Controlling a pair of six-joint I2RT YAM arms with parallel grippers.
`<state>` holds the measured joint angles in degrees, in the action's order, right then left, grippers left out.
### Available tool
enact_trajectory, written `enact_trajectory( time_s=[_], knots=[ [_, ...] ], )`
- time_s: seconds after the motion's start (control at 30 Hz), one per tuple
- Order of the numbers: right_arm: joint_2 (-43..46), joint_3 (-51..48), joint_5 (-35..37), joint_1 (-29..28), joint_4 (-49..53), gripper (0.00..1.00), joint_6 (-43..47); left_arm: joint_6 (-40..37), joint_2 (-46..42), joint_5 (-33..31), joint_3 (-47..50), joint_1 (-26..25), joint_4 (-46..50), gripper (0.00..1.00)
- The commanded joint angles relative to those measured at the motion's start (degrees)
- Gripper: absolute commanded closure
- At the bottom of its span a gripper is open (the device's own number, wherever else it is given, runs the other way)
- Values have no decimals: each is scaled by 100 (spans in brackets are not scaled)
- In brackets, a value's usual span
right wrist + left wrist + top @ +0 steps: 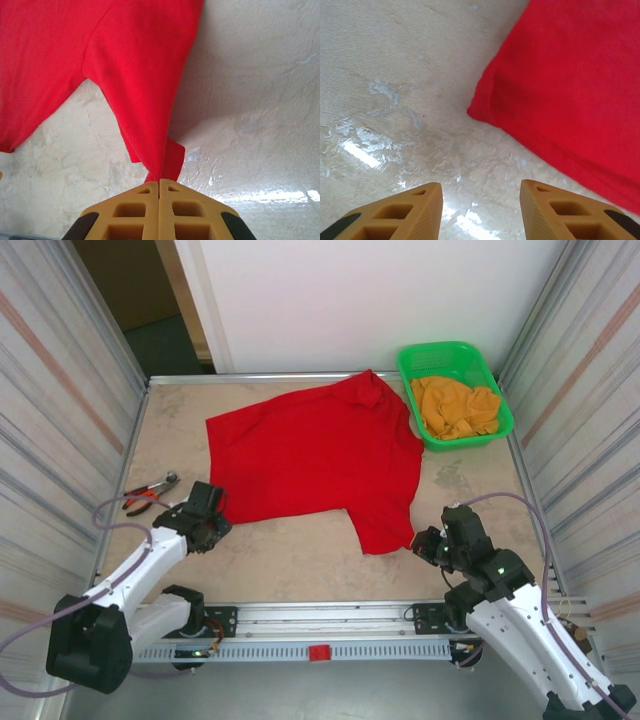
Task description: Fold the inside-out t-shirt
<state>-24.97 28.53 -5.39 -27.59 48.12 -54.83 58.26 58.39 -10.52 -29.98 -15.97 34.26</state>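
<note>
Spread across the middle and far part of the speckled beige table point(290, 565): a plain bright red fabric t-shirt point(310, 455). Pinched at its near-right sleeve tip in the closed jaws of the right gripper point(159, 182). Beside its near-left corner, left gripper point(481, 192) parted, holding nothing.

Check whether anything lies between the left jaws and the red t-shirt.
Nothing visible does. Only bare table separates the open left jaws from the near corner of the red t-shirt. The pliers lie on the jaws' other side, off that path.
</note>
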Motion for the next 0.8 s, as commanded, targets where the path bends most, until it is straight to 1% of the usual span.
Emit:
enact_trajectory(
  time_s=[0.0, 0.17, 0.47, 0.6, 0.7, 0.73, 0.77],
  knots=[
    [11, 182, 71, 52, 77, 100, 165, 379, 233, 24, -48, 256, -423, 56],
    [-26, 205, 72, 52, 39, 100, 174, 203, 736, -159, -296, 466, -396, 58],
    [-92, 281, 74, 58, 14, 100, 192, 66, 1199, -90, -336, 735, -751, 59],
    [-128, 319, 86, 61, -2, 100, 209, -20, 1432, -25, -395, 753, -820, 63],
    [-152, 320, 82, 61, -38, 100, 200, -55, 1482, 31, -326, 751, -941, 72],
    [-165, 336, 83, 59, -50, 100, 201, -92, 1482, 66, -300, 753, -981, 82],
    [-165, 352, 85, 61, -47, 100, 201, -148, 1470, 93, -298, 753, -973, 95]
  ],
)
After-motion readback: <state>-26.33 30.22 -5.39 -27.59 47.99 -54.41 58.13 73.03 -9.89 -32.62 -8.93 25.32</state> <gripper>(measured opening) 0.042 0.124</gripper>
